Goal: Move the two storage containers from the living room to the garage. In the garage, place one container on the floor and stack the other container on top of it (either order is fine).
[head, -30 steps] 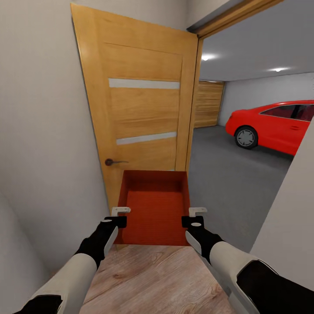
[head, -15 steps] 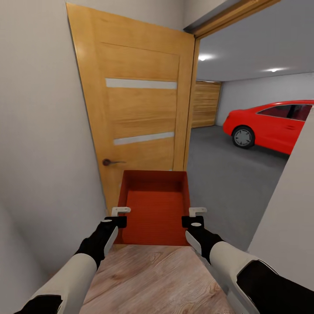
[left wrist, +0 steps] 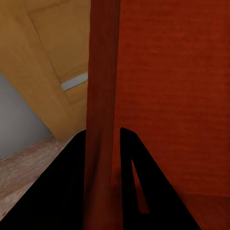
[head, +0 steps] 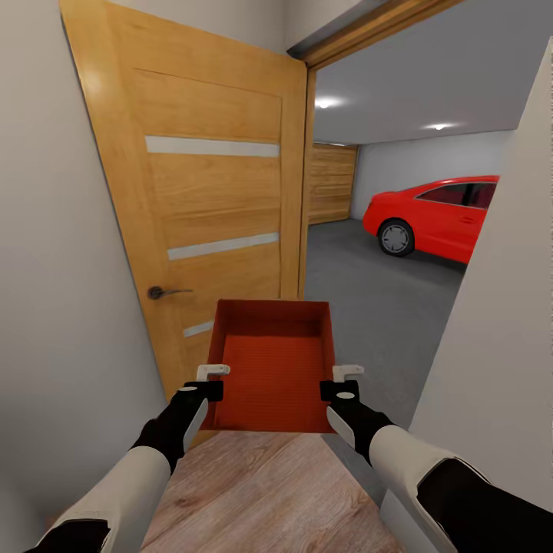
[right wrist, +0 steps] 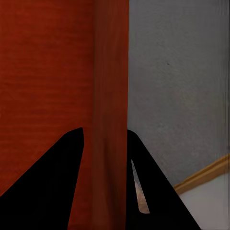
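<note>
I carry one orange-red open-top storage container (head: 273, 365) in front of me, held level between both arms. My left gripper (head: 213, 376) is shut on its left wall (left wrist: 101, 96), and my right gripper (head: 342, 376) is shut on its right wall (right wrist: 111, 86). Each wrist view shows a thin red wall pinched between two dark fingers. Through the open doorway lies the garage with its dark grey concrete floor (head: 369, 299). The container hangs over the threshold where the light wood planks (head: 261, 491) end.
An open wooden door (head: 200, 207) with a dark handle (head: 163, 292) stands close on the left. A white wall corner (head: 499, 322) crowds the right side of the doorway. Inside the garage are a red car (head: 434, 219) and a wooden plank door (head: 332, 184).
The whole view has shifted: the door and car now sit further left, and the right wall corner looms larger. The container and both grippers keep the same hold.
</note>
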Controlling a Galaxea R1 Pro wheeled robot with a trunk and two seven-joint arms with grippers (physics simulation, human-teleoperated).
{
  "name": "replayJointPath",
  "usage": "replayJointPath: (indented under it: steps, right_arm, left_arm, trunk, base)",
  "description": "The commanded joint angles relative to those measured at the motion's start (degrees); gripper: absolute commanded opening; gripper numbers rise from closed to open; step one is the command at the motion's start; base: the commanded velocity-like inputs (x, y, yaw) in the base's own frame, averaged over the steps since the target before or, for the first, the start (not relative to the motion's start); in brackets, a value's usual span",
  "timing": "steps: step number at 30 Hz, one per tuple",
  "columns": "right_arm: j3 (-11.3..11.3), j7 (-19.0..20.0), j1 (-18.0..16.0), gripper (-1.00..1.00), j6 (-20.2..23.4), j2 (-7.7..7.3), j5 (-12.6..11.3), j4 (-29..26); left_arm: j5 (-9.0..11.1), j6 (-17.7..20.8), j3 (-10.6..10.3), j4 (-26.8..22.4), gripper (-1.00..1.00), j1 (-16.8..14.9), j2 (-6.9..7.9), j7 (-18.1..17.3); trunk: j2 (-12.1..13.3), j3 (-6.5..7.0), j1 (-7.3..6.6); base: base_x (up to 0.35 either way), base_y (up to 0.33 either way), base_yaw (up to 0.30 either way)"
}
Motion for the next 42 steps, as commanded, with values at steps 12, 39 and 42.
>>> replayJointPath:
  steps: [12, 39, 42]
  right_arm:
    - [-1.2, -0.1, -0.1, -1.00, -0.9, 0.52, 1.1, -0.2]
    - [-1.2, -0.1, -0.1, -1.00, -0.9, 0.52, 1.1, -0.2]
    - [-1.1, -0.1, -0.1, -1.00, -0.9, 0.52, 1.1, -0.2]
  left_arm:
    - [0.0, 0.4, 0.9, 0.0, -1.00, 0.0, -0.40, -0.5]
    - [0.0, 0.4, 0.9, 0.0, -1.00, 0.0, -0.40, -0.4]
    - [0.0, 0.4, 0.9, 0.0, -1.00, 0.0, -0.41, -0.4]
  trunk:
    - [-0.1, -0.12, 0.06]
    - [-0.1, -0.12, 0.06]
    - [-0.1, -0.12, 0.06]
  base:
    - [0.272, 0.167, -0.242]
    - [0.205, 0.084, -0.243]
    - [0.004, 0.000, -0.243]
